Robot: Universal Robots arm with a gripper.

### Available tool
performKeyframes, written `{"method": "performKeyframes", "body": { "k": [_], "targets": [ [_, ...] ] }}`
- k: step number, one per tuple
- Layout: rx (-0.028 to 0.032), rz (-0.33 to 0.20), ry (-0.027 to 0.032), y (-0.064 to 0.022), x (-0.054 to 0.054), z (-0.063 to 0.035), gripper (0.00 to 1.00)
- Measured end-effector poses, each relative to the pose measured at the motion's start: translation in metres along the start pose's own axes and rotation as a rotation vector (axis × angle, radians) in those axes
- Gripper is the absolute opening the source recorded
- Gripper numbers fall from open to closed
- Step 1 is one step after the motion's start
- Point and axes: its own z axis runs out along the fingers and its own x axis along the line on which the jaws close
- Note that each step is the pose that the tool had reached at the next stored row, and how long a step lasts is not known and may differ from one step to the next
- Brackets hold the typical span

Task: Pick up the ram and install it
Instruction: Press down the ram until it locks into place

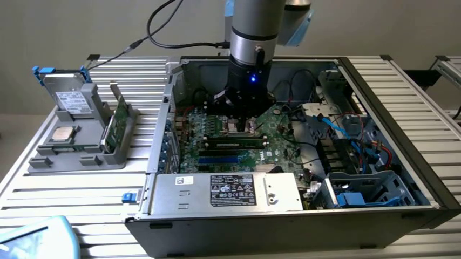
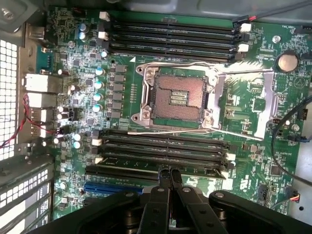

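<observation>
One slim, long memory stick of dark green-black board, the ram (image 2: pixel 156 168), stands on edge in a black slot of the green motherboard (image 2: pixel 253 102). Sits in the bank of slots between the empty square processor socket (image 2: pixel 178 97) and the blue expansion slot (image 2: pixel 112 187), on the side nearest the blue one. Shows in the exterior view as a dark bar (image 1: pixel 234 143) just below the tool. Cannot tell whether fully seated and latched.

Probably very light and quite stiff, yet thin enough to crack if twisted. Likely fragile at the chips and the contact edge, and narrow and smooth enough to slip. Best taken by the two flat faces near mid-length, or pushed on the bare top edge, straight down and evenly, never at one end alone.

Black two-fingered gripper (image 2: pixel 169 171): fingers pressed together with no gap, clamping nothing. Tips hang in the air a little clear of the ram near its middle, toward the processor socket side.

Grey metal arm (image 1: pixel 249 54): comes down near vertical into the open grey computer case (image 1: pixel 403 108), wrist pointing straight at the board, tool centred along the stick's length.
</observation>
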Motion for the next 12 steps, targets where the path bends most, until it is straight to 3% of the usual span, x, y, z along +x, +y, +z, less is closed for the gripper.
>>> {"method": "performKeyframes", "body": {
  "k": [5, 12],
  "targets": [
    [0.0081, 0.047, 0.0004, -0.0001, 0.0, -0.0001, 0.11],
    [0.008, 0.048, 0.0002, -0.0004, 0.0, 0.0, 0.11]
  ]
}}
